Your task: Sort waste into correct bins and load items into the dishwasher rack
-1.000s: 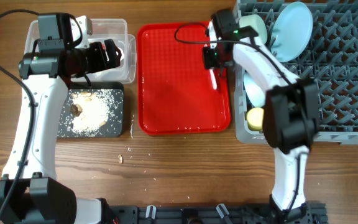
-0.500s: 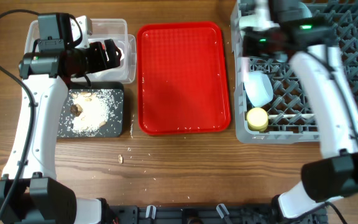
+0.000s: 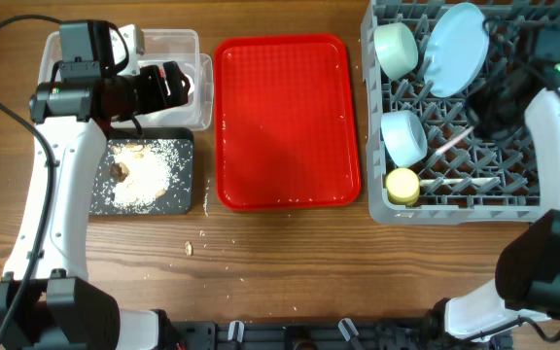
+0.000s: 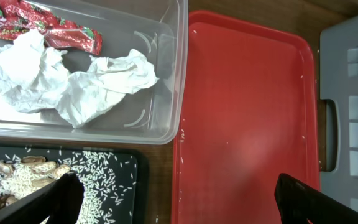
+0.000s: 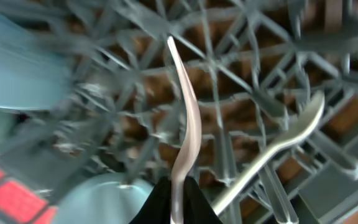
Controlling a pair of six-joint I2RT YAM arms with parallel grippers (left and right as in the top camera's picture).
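White plastic, thin and seen edge-on, is what the right hand (image 5: 178, 202) is clenched on: a utensil (image 5: 185, 118), fork or spoon I cannot tell. It is held over the pegs of the grey dishwasher rack (image 3: 542, 194), at the right of the overhead view. A second white utensil (image 5: 278, 143) lies on the grid just beside it.

Also racked are the light-blue plate (image 3: 455, 49), a bowl (image 3: 395, 47) beside it, another bowl (image 3: 403, 136) lower down and the yellow cup (image 3: 402, 185).

The left hand (image 4: 176, 202) is spread wide and empty at upper left, above the clear tub. The clear tub (image 4: 166, 74) holds the crumpled red wrapper (image 4: 42, 28) and white tissue (image 4: 73, 81). The black tray (image 3: 188, 156) holds the rice grains (image 3: 149, 175).

The task looks nearly done: the held utensil needs setting down, and stray grains (image 3: 189, 248) dot the tabletop (image 3: 290, 272).
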